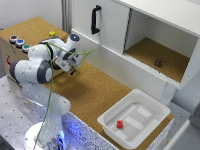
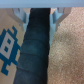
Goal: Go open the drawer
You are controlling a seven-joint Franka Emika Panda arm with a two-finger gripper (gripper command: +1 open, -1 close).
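Note:
The low cork-topped wooden box [image 1: 35, 27] sits at the exterior view's left, with coloured round buttons [image 1: 19, 43] near its corner. A strip of its tan front [image 1: 4, 54] shows at the frame edge; the arm hides the rest, so the drawer front cannot be made out there. My gripper [image 1: 74, 69] hangs beside the box, well above the cork table. In the wrist view the gripper [image 2: 39, 14] stands mostly closed, its fingertips [image 2: 20, 16] a little apart over a dark ribbed band [image 2: 34, 50]. A tan wood face with a blue pattern [image 2: 7, 45] lies on one side.
A tall white cabinet with a black handle [image 1: 95, 20] stands behind, its open compartment holding a small dark object [image 1: 158, 63]. A white tub [image 1: 134, 117] with a red block [image 1: 120, 124] sits at the exterior view's lower right. A green cable [image 1: 50, 75] hangs along the arm.

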